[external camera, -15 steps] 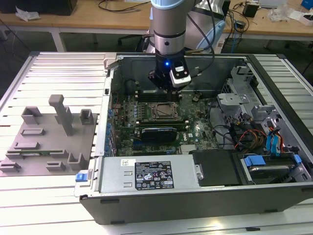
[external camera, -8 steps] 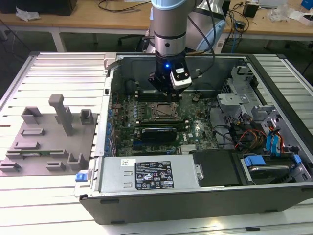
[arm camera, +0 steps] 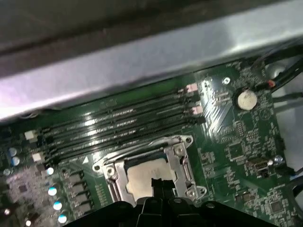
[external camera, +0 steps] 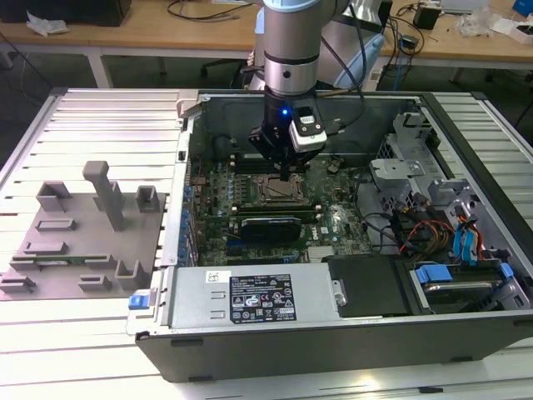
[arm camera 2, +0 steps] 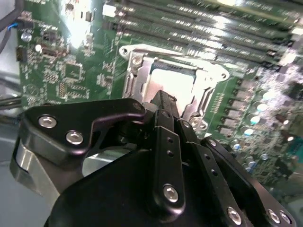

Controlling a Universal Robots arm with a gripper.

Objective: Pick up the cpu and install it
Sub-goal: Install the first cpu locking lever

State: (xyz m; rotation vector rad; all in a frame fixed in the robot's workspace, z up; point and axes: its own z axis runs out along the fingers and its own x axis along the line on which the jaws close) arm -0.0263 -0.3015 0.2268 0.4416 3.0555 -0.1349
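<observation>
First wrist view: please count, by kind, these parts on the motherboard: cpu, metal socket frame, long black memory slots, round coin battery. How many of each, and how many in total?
cpu: 1
socket frame: 1
memory slots: 4
coin battery: 1
Total: 7

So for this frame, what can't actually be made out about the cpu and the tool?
- Whether the tool touches the cpu: in both wrist views its own tip covers the meeting point.
- The cpu's near edge in the second wrist view: hidden behind the tool body.
- Whether the cpu is fully seated in the socket: too small in the exterior view.
</observation>
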